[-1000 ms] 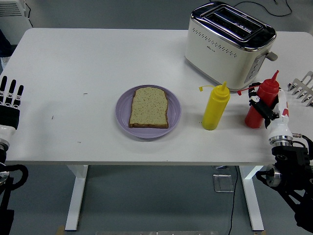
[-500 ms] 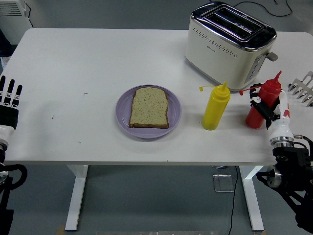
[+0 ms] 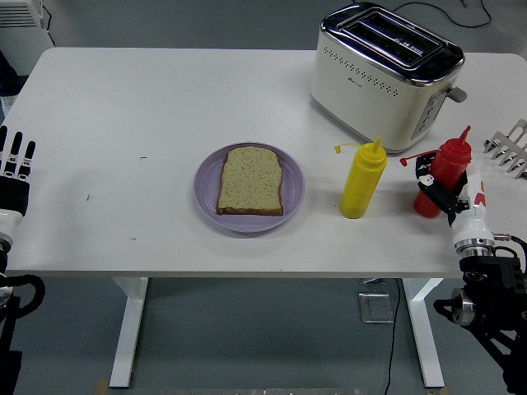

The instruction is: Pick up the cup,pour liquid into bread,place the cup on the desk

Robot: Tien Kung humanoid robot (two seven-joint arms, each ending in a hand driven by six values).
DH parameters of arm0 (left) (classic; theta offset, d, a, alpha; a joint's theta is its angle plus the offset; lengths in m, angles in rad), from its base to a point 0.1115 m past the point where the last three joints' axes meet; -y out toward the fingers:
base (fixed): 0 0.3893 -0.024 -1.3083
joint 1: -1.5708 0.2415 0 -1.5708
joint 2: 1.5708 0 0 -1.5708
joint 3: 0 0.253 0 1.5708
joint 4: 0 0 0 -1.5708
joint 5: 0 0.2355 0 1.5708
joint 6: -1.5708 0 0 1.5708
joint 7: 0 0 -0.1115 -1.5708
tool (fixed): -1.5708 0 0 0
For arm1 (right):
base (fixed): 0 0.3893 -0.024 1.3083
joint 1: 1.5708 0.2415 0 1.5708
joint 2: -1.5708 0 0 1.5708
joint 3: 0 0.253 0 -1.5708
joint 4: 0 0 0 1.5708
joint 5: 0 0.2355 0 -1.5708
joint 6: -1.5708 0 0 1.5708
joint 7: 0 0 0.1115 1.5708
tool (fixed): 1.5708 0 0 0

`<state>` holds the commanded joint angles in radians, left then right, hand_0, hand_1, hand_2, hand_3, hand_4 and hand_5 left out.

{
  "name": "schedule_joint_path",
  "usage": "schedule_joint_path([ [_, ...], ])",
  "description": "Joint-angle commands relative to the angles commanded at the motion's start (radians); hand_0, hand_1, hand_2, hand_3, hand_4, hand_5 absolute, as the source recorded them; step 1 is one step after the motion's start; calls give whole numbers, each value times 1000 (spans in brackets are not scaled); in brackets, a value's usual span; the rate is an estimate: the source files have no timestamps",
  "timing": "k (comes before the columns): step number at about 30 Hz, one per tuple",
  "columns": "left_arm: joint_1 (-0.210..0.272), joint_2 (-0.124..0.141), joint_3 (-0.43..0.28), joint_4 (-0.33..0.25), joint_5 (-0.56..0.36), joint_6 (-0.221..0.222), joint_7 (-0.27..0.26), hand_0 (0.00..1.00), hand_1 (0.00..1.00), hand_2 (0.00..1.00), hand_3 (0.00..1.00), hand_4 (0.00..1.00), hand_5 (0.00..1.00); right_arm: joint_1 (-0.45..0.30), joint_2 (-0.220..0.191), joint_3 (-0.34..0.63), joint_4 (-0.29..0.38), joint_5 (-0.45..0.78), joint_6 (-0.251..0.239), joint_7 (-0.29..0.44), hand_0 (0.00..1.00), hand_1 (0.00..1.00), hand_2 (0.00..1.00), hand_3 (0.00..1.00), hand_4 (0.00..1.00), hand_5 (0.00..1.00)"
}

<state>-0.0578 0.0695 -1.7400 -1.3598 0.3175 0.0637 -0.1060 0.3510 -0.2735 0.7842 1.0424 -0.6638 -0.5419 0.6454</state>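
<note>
Red bottle (image 3: 440, 175) near table's right edge (image 3: 515, 247)

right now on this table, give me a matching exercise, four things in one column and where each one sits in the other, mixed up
Things:
1. slice of bread
2. yellow squeeze bottle
3. red squeeze bottle
4. toaster

Places:
A. far right of the table, behind both bottles
B. gripped in the right hand
C. on the purple plate
D. standing free between the plate and the red bottle

Pairs: 1-C, 2-D, 3-B, 4-A
</note>
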Motion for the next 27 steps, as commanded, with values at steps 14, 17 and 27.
schedule_joint_path([
  [14, 0, 0, -2, -1, 0, 0, 0, 797, 787, 818, 725, 522, 998, -11, -4, -9, -10, -2, -19, 0, 720, 667, 701, 780, 612, 144],
  [17, 0, 1, -2, 0, 0, 0, 0, 797, 787, 818, 725, 522, 998, -12, -4, -13, -11, 1, -20, 0, 720, 667, 701, 780, 612, 144],
  [27, -1, 1, -4, -1, 0, 0, 0, 796, 787, 818, 725, 524, 998, -8, -3, -20, -13, -6, -27, 0, 811, 737, 805, 879, 639, 151],
])
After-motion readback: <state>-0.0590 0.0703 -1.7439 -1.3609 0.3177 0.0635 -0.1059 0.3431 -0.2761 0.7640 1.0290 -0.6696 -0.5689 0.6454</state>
